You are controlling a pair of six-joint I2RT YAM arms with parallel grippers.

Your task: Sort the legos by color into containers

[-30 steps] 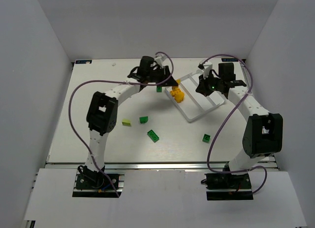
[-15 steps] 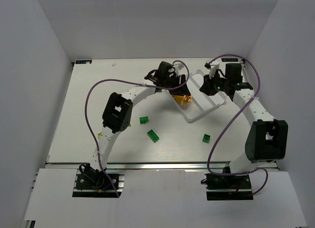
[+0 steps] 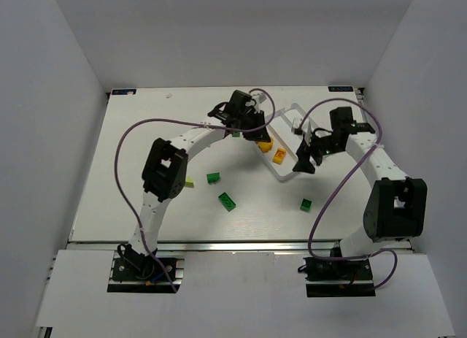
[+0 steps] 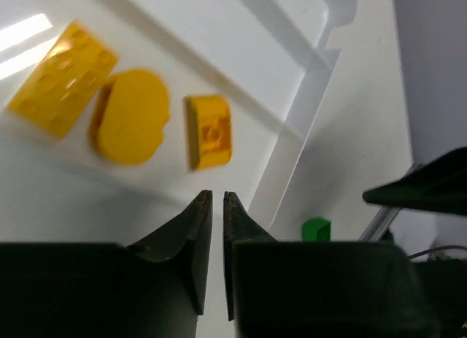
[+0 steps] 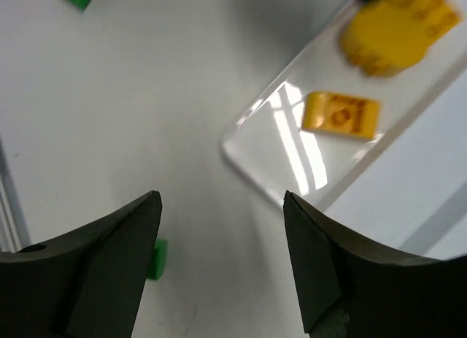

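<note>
Inspector: Status, left?
Operator: My left tool point(image 4: 217, 199) is sitting almost closed, gripping nothing, over the tray point(image 4: 306, 82); three orange legos point(image 4: 131, 126) are lying in one compartment point(image 4: 66, 177), upper left of frame.
Inspector: Right?
Operator: My right tool point(image 5: 222, 199) is gaping wide, empty; green legos point(image 3: 228, 201) are lying on the worktop point(image 3: 131, 155), lower centre.

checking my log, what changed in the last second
The right gripper swung toward the tray's near end and opened wide. The left gripper moved right over the tray, jaws nearly shut, empty. One orange brick now lies apart from the other orange pieces. Green bricks on the table stayed put.
</note>
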